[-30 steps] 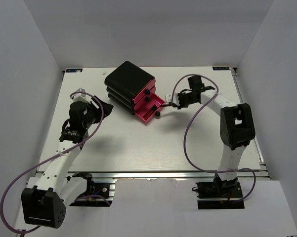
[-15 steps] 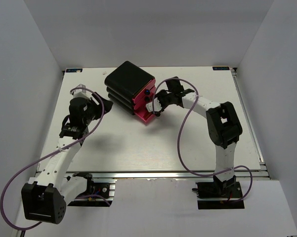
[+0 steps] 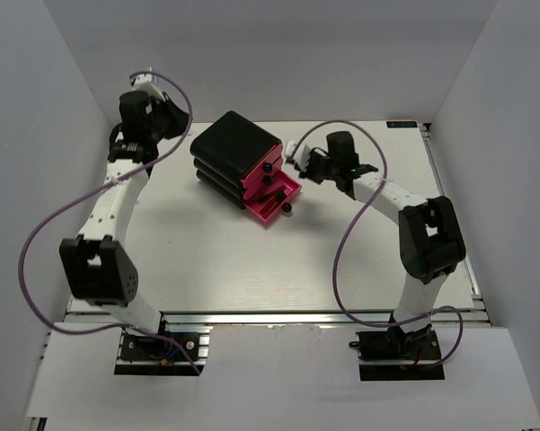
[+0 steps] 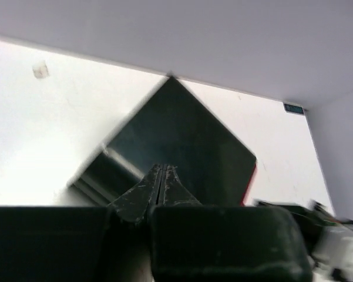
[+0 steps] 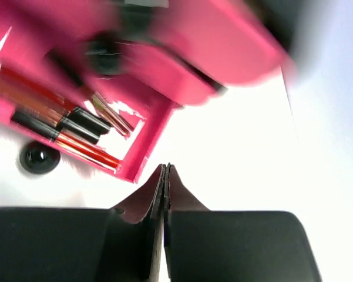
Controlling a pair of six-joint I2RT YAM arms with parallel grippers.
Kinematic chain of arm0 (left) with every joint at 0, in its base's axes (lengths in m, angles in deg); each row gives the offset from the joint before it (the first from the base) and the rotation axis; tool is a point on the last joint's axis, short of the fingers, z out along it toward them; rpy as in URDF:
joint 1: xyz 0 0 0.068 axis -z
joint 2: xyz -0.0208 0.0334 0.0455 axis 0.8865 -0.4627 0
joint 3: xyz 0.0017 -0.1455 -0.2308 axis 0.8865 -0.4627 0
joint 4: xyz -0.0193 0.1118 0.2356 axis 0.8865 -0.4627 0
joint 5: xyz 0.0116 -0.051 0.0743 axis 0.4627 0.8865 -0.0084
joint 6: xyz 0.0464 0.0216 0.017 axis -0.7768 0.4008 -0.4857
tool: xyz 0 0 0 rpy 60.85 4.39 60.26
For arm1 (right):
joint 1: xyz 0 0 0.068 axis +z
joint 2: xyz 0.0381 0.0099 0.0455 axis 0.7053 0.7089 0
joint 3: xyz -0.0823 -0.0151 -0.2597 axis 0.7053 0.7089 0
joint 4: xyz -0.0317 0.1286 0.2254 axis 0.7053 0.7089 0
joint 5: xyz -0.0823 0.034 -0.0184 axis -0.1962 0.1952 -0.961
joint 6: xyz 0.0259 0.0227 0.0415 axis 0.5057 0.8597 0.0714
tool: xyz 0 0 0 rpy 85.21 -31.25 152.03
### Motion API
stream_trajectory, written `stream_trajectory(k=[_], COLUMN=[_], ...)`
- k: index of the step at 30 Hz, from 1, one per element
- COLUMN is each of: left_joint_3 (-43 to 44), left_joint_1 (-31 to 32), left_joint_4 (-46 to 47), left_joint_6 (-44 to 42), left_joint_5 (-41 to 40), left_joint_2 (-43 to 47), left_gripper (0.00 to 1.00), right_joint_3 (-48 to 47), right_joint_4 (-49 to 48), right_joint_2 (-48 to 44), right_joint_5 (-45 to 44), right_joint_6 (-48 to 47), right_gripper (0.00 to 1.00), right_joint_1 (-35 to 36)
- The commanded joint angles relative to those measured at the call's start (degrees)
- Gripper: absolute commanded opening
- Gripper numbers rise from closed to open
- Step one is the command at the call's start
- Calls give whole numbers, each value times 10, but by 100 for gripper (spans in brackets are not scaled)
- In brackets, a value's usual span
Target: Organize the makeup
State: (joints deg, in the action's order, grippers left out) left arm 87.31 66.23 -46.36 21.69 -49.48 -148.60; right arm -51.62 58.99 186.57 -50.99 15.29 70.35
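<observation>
Slim black-and-red makeup tubes [image 5: 70, 132] lie in the open pink bottom drawer [image 5: 144, 150] of the black box [image 3: 235, 148]. My right gripper [image 5: 166, 168] is shut and empty, just off that drawer's corner; from above the right gripper [image 3: 299, 162] sits to the right of the drawers. Above the table's back-left, my left gripper [image 3: 176, 117] hangs raised. The left wrist view shows the left gripper [image 4: 160, 168] shut on nothing, pointing at the black box [image 4: 182, 135].
A black round knob [image 5: 40, 157] sticks out from the open drawer's front. A small pale object [image 4: 40, 69] lies on the white table [image 3: 341, 260] near the back wall. Grey walls enclose three sides.
The left arm has swung up and back to the far-left corner, and its jaws have shut. The right gripper went in to the drawers, then pulled back right and shut.
</observation>
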Motion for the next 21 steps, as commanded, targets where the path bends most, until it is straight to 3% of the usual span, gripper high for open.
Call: stream_trajectory(k=[1,3,4,8,13,21], left_joint_3=[113,191,214,312,380,392], left_joint_1=[-15,-18,-18,-21,-23,-23], left_joint_4=[-43,-49,-53,-75,-105,-116], left_joint_6=[-58,-74,-79,-103,-107,-100], left_joint_5=[35,36,29,8,36,107], left_joint_2=[-98,-144,-165,-275,-356,-396], left_gripper=[10,23,38,51,53,53], right_joint_3=[-18,-33,-29,20,4,-101], right_joint_4=[-32,50,81,112,142,126], right_joint_2=[-35,-17,-18,-25,23,138], right_joint_5=[-38,-33,-40,-72,-52,-11], right_joint_6=[374,438,466,586,709,763], right_gripper=[0,0,0,0,0,0], right_joint_1=[-37,-39,-39,-41,-39,-15])
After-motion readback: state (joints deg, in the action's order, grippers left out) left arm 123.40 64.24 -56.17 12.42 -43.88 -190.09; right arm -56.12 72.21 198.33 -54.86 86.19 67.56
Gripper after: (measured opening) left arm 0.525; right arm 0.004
